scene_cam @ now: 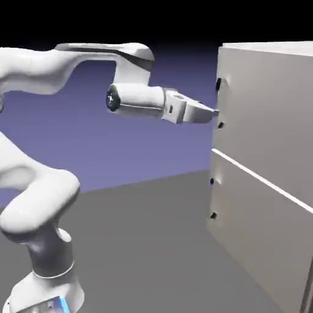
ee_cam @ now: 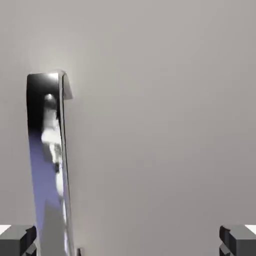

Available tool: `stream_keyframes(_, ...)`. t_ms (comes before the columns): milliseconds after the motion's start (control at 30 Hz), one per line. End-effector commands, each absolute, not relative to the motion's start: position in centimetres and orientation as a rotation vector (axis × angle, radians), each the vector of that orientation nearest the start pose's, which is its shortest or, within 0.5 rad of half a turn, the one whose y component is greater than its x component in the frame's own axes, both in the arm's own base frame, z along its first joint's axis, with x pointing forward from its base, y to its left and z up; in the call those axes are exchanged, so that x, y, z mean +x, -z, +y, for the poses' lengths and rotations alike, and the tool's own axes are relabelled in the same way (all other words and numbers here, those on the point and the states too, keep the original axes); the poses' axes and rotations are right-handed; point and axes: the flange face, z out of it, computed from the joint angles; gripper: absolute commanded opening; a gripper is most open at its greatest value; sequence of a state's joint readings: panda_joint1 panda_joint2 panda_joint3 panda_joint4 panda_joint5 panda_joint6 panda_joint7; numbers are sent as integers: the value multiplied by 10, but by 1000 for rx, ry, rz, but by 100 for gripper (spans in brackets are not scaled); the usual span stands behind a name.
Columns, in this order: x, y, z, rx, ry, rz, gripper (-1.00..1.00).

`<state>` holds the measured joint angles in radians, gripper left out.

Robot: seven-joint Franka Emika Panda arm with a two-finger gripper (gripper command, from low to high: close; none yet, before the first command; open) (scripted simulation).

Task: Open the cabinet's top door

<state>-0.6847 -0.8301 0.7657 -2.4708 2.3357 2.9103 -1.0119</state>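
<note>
in the exterior view, the white arm [scene_cam: 36, 202] is seen rising from the lower left, bent back at the elbow and then stretched level toward the right. the wrist is held horizontal, with the tool [scene_cam: 211, 112] pointed straight at the front of the cabinet [scene_cam: 269, 171], which stands at the right on the grey floor [scene_cam: 140, 244]. the tool's tips are placed very near the top door [scene_cam: 263, 110], between the two dark mounts of its handle [scene_cam: 219, 104] at the door's left edge; whether anything is touched cannot be told from this view.

in the hand view, the handle [ee_cam: 47, 165] is shown as a shiny curved bar at the left, just inside the left fingertip [ee_cam: 17, 239], while the right fingertip [ee_cam: 239, 239] stands well apart across bare grey panel. the tool is spread wide and released, with nothing gripped.

the top door appears flush with the cabinet, and the seam above the lower door [scene_cam: 257, 226] runs unbroken, so the door is judged not yet opened. only the approach looks done. the handle sits off-centre between the jaws, so centring may be needed; then the clenching on the handle and the pull outward are left.
</note>
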Motion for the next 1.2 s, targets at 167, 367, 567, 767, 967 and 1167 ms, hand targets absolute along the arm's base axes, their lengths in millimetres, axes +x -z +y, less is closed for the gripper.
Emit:
stream_keyframes(167,388,-537,57,-1819,1707,787,0)
stream_keyframes(367,400,-524,81,-1758,1785,771,0)
stream_keyframes(567,441,-524,80,-1759,1788,770,0)
stream_keyframes(767,436,-524,75,-1760,1764,736,-100)
stream_keyframes(967,396,-524,58,-1765,1698,636,-100)
stream_keyframes(1167,351,-524,34,-1767,1617,521,-100)
